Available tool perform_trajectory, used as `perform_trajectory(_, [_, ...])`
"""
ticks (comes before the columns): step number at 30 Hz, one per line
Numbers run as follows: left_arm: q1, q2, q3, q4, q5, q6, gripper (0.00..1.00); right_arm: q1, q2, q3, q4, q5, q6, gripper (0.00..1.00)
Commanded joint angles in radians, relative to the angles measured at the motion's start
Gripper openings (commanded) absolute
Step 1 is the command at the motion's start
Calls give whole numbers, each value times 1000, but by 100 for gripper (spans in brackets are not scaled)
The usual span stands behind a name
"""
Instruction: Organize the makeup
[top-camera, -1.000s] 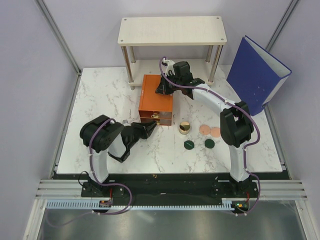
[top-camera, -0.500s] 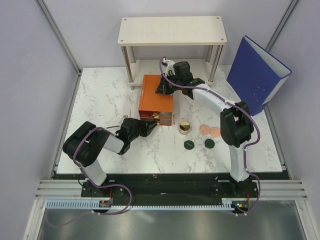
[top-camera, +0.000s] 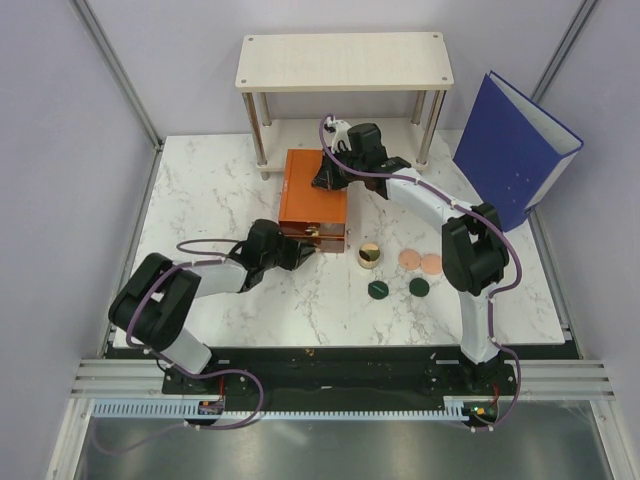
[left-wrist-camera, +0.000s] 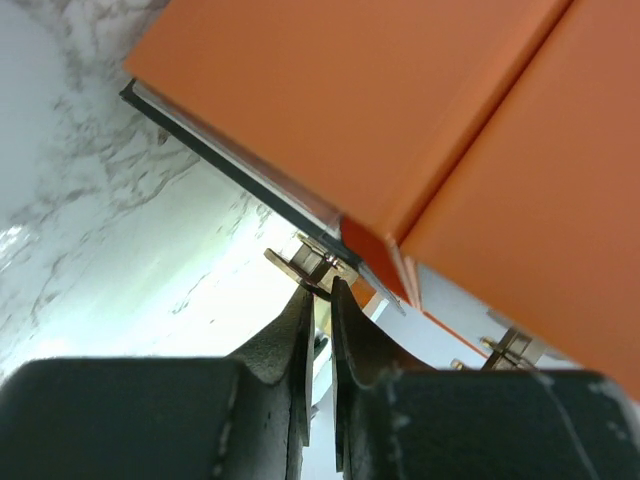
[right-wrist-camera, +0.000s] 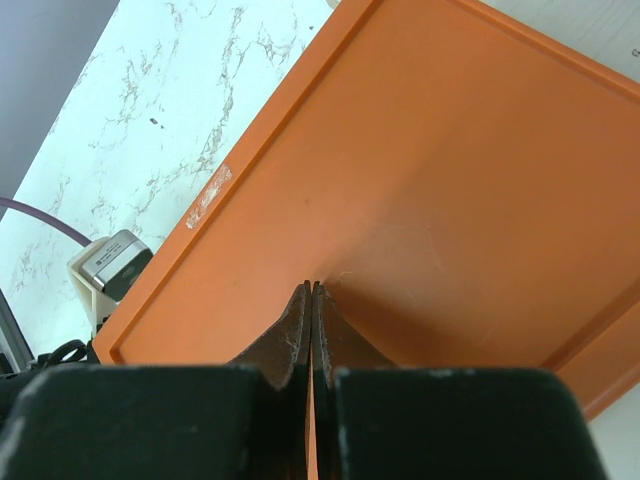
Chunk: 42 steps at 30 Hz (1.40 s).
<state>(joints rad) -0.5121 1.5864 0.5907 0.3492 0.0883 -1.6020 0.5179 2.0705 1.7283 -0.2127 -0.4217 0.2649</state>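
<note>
Orange drawer box (top-camera: 305, 200), blue binder (top-camera: 510, 145)

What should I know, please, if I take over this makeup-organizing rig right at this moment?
Left gripper: shut on the small brass drawer pull of the orange box of drawers.
Right gripper: shut, tips pressed on the box's top.
On the marble table: round gold compact, two peach-pink discs, two dark green discs.
Done: none of these stowed.
To do: pull the drawer open, put makeup in.

orange box (right-wrist-camera: 430, 200) cropped by frame edges, drawer handle (left-wrist-camera: 305, 263) half hidden by left gripper (left-wrist-camera: 322, 292)
</note>
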Motion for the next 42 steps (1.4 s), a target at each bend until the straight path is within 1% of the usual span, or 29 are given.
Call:
perform_trajectory(1, [-17, -6, -35, -302, 14, 99, 2, 16, 34, -53, -206, -31, -23, 0])
perform_trajectory(9, [-16, -74, -49, -343, 50, 148, 2, 16, 33, -59, -205, -32, -20, 0])
perform_trajectory(10, [-17, -81, -52, -381, 62, 154, 2, 16, 31, -59, -206, -32, -19, 0])
perform_trajectory(12, [-19, -112, -60, -404, 74, 165, 2, 18, 31, -62, -206, -32, -19, 0])
perform_trajectory(19, [-58, -207, -147, -423, 97, 129, 2, 16, 36, -65, -191, -37, -4, 0])
perform_trajectory(24, [-115, -252, -157, -489, 91, 117, 2, 16, 30, -79, -177, -40, 7, 0])
perform_trajectory(26, [-123, -292, -170, -499, 85, 108, 2, 16, 23, -85, -177, -38, 10, 0])
perform_trajectory(30, [-144, -348, -184, -573, 94, 71, 2, 17, 13, -110, -166, -29, 11, 0])
perform_trajectory(33, [-157, -381, -201, -584, 88, 63, 2, 16, 7, -124, -156, -31, 17, 0])
perform_trajectory(37, [-163, -401, -189, -582, 62, 97, 2, 16, 2, -133, -149, -28, 20, 0])
perform_trajectory(38, [-163, -399, -178, -582, 61, 137, 2, 17, 0, -133, -149, -26, 22, 0])
perform_trajectory(39, [-163, -385, -151, -582, 60, 160, 9, 16, 0, -134, -148, -26, 22, 0])
perform_trajectory(40, [-163, -378, -135, -582, 64, 180, 12, 17, -1, -133, -148, -25, 22, 0])
perform_trajectory(41, [-163, -368, -121, -584, 62, 216, 18, 18, 0, -133, -146, -26, 23, 0])
perform_trajectory(42, [-163, -353, -96, -584, 62, 230, 44, 16, 0, -130, -146, -25, 25, 0])
